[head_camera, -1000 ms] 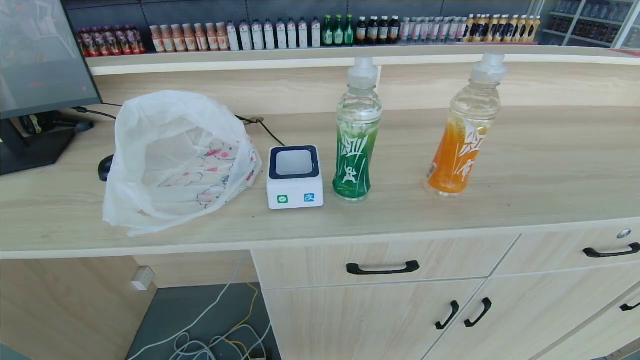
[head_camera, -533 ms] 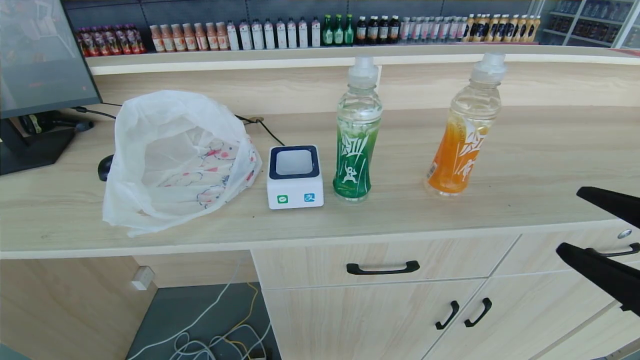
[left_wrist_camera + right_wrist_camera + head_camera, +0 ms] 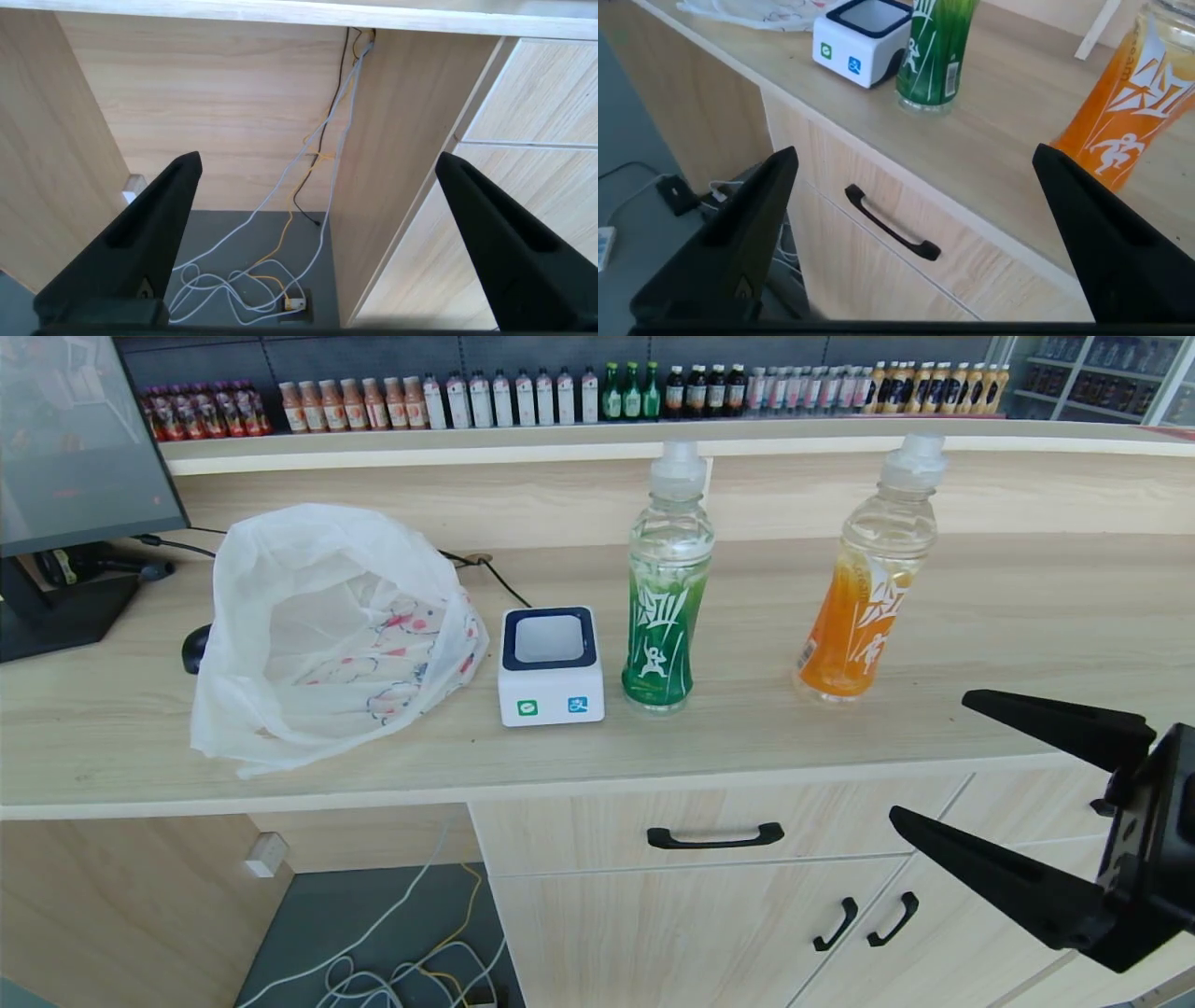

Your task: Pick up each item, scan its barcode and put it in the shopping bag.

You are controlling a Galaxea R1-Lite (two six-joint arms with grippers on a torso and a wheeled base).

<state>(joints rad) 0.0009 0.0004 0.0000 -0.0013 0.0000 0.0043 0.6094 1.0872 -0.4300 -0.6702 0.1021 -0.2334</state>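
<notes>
Liquid made the orange drink bottle (image 3: 864, 607) look heavy, its plastic slick; the pinched waist seemed the best hold. Right gripper (image 3: 929, 754) hung near, fingers spread wide.

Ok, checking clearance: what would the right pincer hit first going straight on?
Likely the orange bottle, passing over the front edge of the counter; depth is unclear.
</notes>
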